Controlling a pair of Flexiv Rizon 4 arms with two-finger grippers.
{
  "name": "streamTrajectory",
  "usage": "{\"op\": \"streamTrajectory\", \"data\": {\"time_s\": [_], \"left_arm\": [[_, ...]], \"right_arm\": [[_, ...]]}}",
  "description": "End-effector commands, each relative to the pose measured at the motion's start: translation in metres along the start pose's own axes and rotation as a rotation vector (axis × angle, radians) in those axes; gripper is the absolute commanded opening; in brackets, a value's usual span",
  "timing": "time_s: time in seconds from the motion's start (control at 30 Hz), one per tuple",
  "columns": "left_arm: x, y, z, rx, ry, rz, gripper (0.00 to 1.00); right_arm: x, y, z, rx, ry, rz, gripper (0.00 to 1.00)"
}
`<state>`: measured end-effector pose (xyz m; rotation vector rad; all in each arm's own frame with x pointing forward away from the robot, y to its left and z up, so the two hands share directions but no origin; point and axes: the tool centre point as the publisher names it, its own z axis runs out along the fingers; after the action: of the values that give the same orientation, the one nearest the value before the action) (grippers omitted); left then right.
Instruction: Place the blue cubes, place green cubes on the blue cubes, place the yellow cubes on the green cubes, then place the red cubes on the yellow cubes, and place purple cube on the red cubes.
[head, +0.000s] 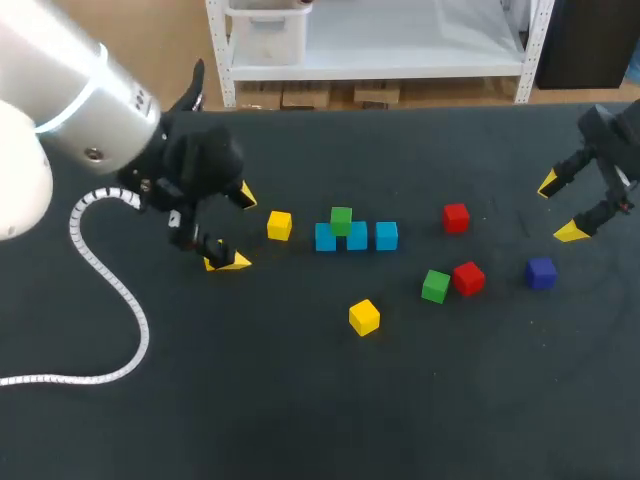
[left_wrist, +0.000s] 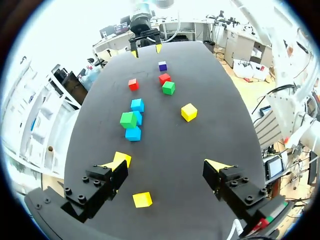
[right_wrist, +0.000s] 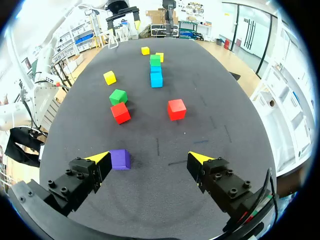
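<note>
Blue row (head: 360, 240) stands with one green cube (head: 341, 219) on it; all else waits loose around it. Left tool (head: 237, 229), right tool (head: 560, 208): wide, empty.

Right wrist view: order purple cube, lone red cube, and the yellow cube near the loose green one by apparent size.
1. purple cube and lone red cube, about alike.
2. yellow cube, smallest, but farther from the camera, so real size is unsure.

The left tool (head: 237, 228) and right tool (head: 560, 208) hover well above the table, both spread wide
</note>
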<state>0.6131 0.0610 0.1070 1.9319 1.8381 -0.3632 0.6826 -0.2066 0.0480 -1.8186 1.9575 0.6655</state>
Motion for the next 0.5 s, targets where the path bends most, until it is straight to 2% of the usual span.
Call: {"op": "streamTrajectory", "data": {"time_s": [0.03, 0.37, 0.5], "left_arm": [[0.000, -0.001, 0.000, -0.005, 0.001, 0.000, 1.00], [0.000, -0.001, 0.000, -0.005, 0.001, 0.000, 1.00], [0.000, -0.001, 0.000, -0.005, 0.001, 0.000, 1.00]], "right_arm": [[0.000, 0.000, 0.000, 0.000, -0.001, -0.001, 1.00], [0.000, 0.000, 0.000, 0.000, -0.001, -0.001, 1.00], [-0.031, 0.004, -0.008, 0.004, 0.000, -0.171, 1.00]]}}
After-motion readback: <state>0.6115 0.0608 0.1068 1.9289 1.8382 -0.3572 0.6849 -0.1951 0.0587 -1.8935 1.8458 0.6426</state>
